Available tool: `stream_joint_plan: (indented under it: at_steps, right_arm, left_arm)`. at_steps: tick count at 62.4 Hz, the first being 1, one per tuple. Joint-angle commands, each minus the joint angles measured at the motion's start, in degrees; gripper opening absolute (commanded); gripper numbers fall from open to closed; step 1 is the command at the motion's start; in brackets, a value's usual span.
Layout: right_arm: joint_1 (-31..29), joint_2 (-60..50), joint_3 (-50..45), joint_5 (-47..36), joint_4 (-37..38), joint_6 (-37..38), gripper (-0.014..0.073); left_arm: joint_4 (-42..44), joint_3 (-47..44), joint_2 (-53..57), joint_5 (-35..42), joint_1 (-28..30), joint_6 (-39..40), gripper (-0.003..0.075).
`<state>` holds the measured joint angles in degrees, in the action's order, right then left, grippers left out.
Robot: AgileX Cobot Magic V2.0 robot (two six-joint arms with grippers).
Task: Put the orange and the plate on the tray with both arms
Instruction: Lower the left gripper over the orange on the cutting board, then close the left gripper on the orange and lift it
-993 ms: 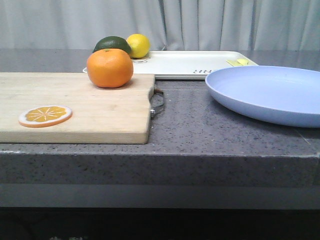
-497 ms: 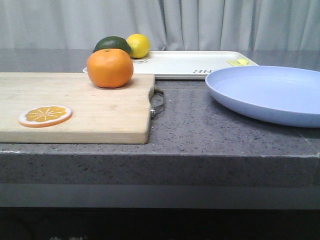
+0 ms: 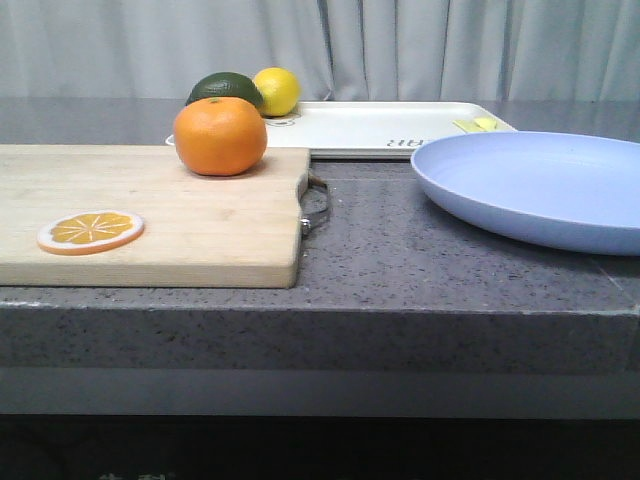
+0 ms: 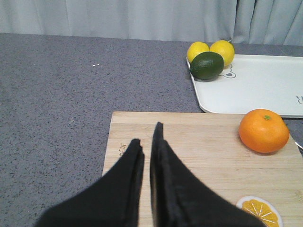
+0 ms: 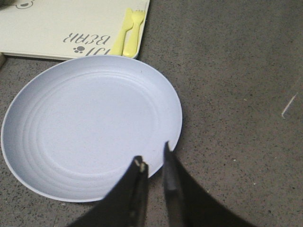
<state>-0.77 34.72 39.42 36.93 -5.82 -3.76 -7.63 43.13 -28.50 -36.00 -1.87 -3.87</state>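
Hovering over the wooden cutting board (image 4: pixel 199 156), the left gripper (image 4: pixel 146 142) has its fingers nearly together, empty. The right gripper (image 5: pixel 152 158), likewise nearly closed, hangs above the plate (image 5: pixel 90 125) rim. The orange (image 3: pixel 220 136) sits stem-up on the board's far corner. The tray (image 3: pixel 385 128) lies long-side across, behind both.

The left claw (image 4: pixel 146 137) is seen only in the left wrist view, its two black fingers (image 4: pixel 130 156) drawn nearly together with a thin gap between them, nothing held. The right claw (image 5: pixel 154 158) is seen only in the right wrist view, its dark fingers (image 5: pixel 170 170) likewise almost closed, a narrow slit left between the tips, nothing gripped. Neither arm is visible in the front view.
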Motion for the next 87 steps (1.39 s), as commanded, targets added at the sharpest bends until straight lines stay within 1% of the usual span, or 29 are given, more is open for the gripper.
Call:
stream_joint_plan:
  at_steps: [1, 2, 3, 4, 5, 7, 8, 10, 14, 22, 29, 38, 44, 53, 67, 81, 87]
  right_arm:
    - [-0.2, 0.5, 1.7, -3.6, 0.5, -0.3, 0.0391]
    - [-0.2, 0.5, 1.7, -3.7, 0.5, -0.3, 0.0433]
    - [-0.2, 0.5, 1.7, -3.7, 0.5, -0.3, 0.0474]
    - [-0.2, 0.5, 1.7, -3.7, 0.5, -0.3, 0.0531]
    - [-0.2, 0.5, 1.7, -3.7, 0.5, -0.3, 0.0566]
    - [-0.2, 0.5, 1.7, -3.7, 0.5, -0.3, 0.0638]
    - [-0.2, 0.5, 1.7, -3.7, 0.5, -0.3, 0.0662]
    - [-0.2, 0.5, 1.7, -3.6, 0.5, -0.3, 0.0659]
    - [-0.2, 0.5, 1.7, -3.3, 0.1, -0.3, 0.064]
    - [-0.2, 0.5, 1.7, -2.6, 0.0, -0.3, 0.0632]
    - [-0.1, 0.5, 1.7, -1.5, 0.0, -0.4, 0.0632]
    - [1.1, 0.5, 1.7, -1.3, 0.0, -0.5, 0.0632]
    - [1.6, 0.5, 1.7, -1.3, 0.0, -0.5, 0.0632]
    - [1.6, 0.5, 1.7, -1.3, 0.0, -0.5, 0.0632]
    - [1.6, 0.5, 1.7, -1.2, 0.0, -0.5, 0.0632]
    - [1.6, 0.5, 1.7, -1.2, 0.0, -0.5, 0.0632]
    - [1.6, 0.5, 1.7, -1.2, 0.0, -0.5, 0.0632]
  left_arm:
    - [-0.5, 1.5, -1.2, 4.4, 0.0, 0.0, 0.0265]
    - [-0.5, 1.5, -1.3, 4.4, 0.0, 0.0, 0.0301]
    - [-0.5, 1.5, -1.5, 4.4, 0.0, 0.0, 0.0356]
    - [-0.5, 1.5, -1.6, 4.4, 0.0, 0.0, 0.0393]
    - [-0.5, 1.5, -1.8, 4.6, 0.0, 0.0, 0.0447]
    - [-0.8, 1.5, -2.2, 4.7, -0.3, 0.0, 0.0528]
    - [-0.9, 1.5, -2.2, 4.7, -0.6, 0.0, 0.0555]
    - [-1.1, 1.5, -2.7, 5.0, -1.5, 0.0, 0.061]
    - [-1.1, 1.5, -3.6, 5.3, -4.1, 0.0, 0.0653]
    - [-1.0, 1.5, -7.0, 6.6, -11.1, -2.8, 0.0651]
    - [-0.5, 2.0, -11.2, 9.4, -17.7, -3.0, 0.0651]
    - [1.1, 4.4, -18.8, 11.6, -23.9, -3.0, 0.0651]
    - [1.1, 7.5, -25.3, 11.8, -26.5, -3.0, 0.0651]
    - [1.1, 12.9, -34.9, 12.2, -28.2, -3.0, 0.0651]
    - [0.3, 21.8, -48.5, 11.7, -28.2, -3.0, 0.0651]
    - [-0.1, 31.1, -59.8, 10.3, -28.2, -3.0, 0.0651]
    - [-0.1, 33.7, -63.4, 9.5, -28.2, -3.0, 0.0651]
